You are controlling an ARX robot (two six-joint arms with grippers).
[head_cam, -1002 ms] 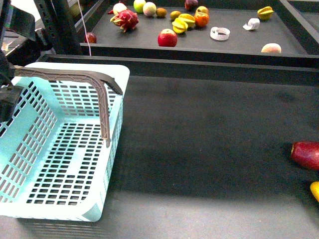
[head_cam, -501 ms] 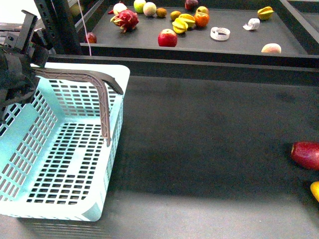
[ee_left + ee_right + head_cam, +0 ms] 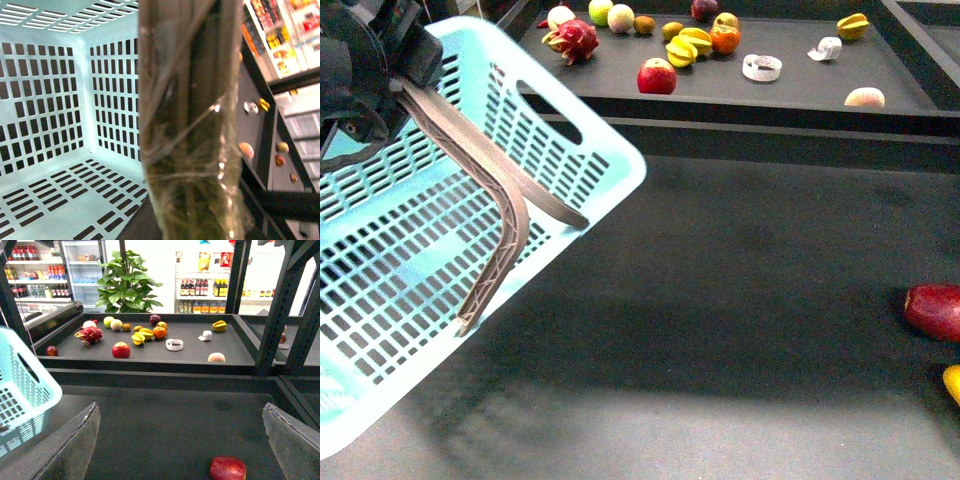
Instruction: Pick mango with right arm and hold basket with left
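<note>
A: Quick status: where's the mango (image 3: 952, 383)?

B: Far right edge of the front view. Only a yellow sliver shows; the frame cuts off the rest. It lies on the dark table (image 3: 740, 300), near the dark red fruit (image 3: 934, 311) but not touching it, on the side closer to the robot. The right wrist cam shows the red fruit but not the mango.

A: And the right gripper (image 3: 180, 410)?

B: Released, w/ its fingers (image 3: 75, 445) spread wide. It hangs over the table facing the back shelf (image 3: 150, 372), and the red fruit sits low in its view.

A: Left gripper (image 3: 395, 75)?

B: Top-left in the front view, clenched on the basket's grey-brown handle (image 3: 505, 215) (the fingers themselves are hard to make out, but the handle runs straight into the black claw). In the left wrist cam the handle fills the middle, wrapped in clear film, w/ slotted turquoise walls behind it.

A: Basket (image 3: 610, 165) pos.?

B: Steeply tilted, w/ the gripped side up high. Its upper corner reaches in front of the shelf's edge and its low end is at bottom-left of the front view. Can't tell whether that end touches the table. It's well apart from the mango, w/ bare table btw. them.

A: On the shelf?

B: A dragon fruit (image 3: 572, 40), a red apple (image 3: 656, 76), an orange (image 3: 724, 39), a white tape ring (image 3: 761, 67), a peach (image 3: 864, 97), and a few starfruits.
</note>
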